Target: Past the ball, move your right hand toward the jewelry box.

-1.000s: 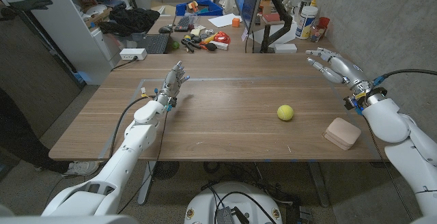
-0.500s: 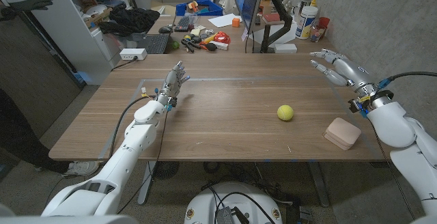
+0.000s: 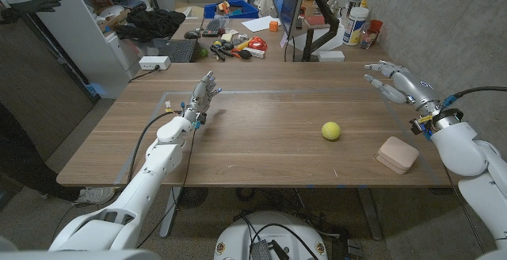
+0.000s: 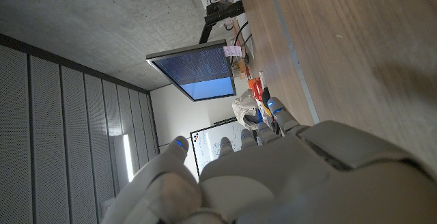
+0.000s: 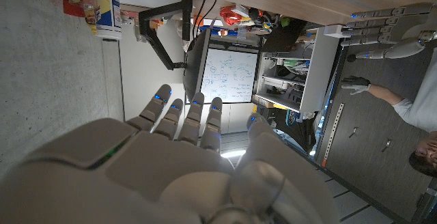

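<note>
A wooden table [image 3: 261,133] seen from above. The right hand [image 3: 394,81] hovers near the table's far right corner, fingers spread and holding nothing. A yellow-green ball [image 3: 331,131] sits on the right half of the table. The pink jewelry box [image 3: 397,154] lies closed near the front right edge, beside the ball and well apart from the right hand. The left hand [image 3: 203,96] is raised over the far left part of the table, fingers extended forward and loose, also holding nothing.

The right wrist view looks along the palm side of the right hand [image 5: 184,162] — its fingers [image 5: 194,118] are straight and apart — toward a monitor [image 5: 198,63] on an arm, a whiteboard and a person [image 5: 410,111] with a gloved hand; the left hand [image 5: 386,26] shows in the distance. The left wrist view shows the palm side of the left hand [image 4: 287,176], the table's wood grain and the lit screen of the monitor [image 4: 194,74] — but neither ball nor box.
</note>
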### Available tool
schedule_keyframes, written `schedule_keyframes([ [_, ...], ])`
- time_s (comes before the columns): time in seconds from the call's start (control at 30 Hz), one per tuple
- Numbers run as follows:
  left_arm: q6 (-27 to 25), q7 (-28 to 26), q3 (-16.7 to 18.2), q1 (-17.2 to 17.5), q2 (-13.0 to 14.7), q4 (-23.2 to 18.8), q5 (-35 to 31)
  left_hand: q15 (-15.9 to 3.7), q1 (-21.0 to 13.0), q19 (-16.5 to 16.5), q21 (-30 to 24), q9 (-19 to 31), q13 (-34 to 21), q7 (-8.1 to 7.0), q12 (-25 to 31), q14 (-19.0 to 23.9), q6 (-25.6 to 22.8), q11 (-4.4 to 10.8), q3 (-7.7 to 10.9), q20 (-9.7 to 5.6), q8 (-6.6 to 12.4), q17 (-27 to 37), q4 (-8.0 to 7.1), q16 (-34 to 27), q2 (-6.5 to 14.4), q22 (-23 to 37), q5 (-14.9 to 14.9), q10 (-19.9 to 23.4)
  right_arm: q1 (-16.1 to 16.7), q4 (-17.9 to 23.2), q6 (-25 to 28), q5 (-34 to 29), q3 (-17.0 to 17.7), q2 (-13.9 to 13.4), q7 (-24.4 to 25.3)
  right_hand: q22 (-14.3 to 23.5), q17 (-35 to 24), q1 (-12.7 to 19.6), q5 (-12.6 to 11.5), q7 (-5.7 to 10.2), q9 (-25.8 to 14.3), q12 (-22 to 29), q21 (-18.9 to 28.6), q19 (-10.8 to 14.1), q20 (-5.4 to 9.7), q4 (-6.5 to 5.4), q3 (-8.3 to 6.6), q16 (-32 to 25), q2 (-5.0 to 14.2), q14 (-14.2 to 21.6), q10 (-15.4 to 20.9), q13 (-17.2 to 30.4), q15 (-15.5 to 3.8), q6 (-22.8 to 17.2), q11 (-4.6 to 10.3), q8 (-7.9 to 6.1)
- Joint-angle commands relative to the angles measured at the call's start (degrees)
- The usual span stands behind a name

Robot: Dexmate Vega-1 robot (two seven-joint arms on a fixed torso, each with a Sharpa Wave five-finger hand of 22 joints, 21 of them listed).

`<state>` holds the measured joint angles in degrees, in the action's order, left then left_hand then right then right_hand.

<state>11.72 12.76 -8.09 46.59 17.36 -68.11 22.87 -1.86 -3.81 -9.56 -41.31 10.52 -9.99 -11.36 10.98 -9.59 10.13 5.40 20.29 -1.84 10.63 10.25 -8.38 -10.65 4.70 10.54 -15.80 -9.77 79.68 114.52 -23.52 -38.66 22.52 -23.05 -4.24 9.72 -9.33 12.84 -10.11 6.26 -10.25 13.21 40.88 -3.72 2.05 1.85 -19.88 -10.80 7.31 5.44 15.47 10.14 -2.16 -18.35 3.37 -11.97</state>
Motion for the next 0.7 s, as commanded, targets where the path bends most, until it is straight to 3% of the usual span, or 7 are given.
schedule_keyframes([
  [0.03,-0.4,-0.4,-0.2,0.2,-0.1,-0.5,-0.2,-1.58,-0.3,-5.8,0.1,0.2,-0.3,-0.1,0.2,-1.7,2.1,0.04,-0.05,-1.04,0.38,0.2,-0.08,-0.2,0.3,0.1,-0.2,-1.6,1.8,1.0,1.5,-3.1,1.0,0.4,0.9,0.2,-0.2,1.1,-0.3,-0.11,-0.3,0.0,-0.3,0.4,1.75,0.66,-0.22,0.1,0.17,0.7,0.6,0.1,-2.64,-0.7,-0.04,0.32],
  [0.7,-0.7,-0.3,-0.5,-0.2,-0.1,-0.1,-0.5,-1.59,-0.3,-5.8,0.4,0.2,-0.3,-0.1,0.2,-1.7,2.1,0.11,-0.22,-0.98,0.38,0.2,-0.08,-0.2,0.4,0.1,-0.2,-1.7,4.1,2.4,4.3,-6.4,1.4,0.8,1.7,0.3,-0.2,2.2,-0.2,0.1,-0.3,-0.2,-0.7,1.0,0.9,1.61,-0.5,0.1,0.13,1.6,1.0,0.1,-2.76,-1.4,0.09,0.44],
])
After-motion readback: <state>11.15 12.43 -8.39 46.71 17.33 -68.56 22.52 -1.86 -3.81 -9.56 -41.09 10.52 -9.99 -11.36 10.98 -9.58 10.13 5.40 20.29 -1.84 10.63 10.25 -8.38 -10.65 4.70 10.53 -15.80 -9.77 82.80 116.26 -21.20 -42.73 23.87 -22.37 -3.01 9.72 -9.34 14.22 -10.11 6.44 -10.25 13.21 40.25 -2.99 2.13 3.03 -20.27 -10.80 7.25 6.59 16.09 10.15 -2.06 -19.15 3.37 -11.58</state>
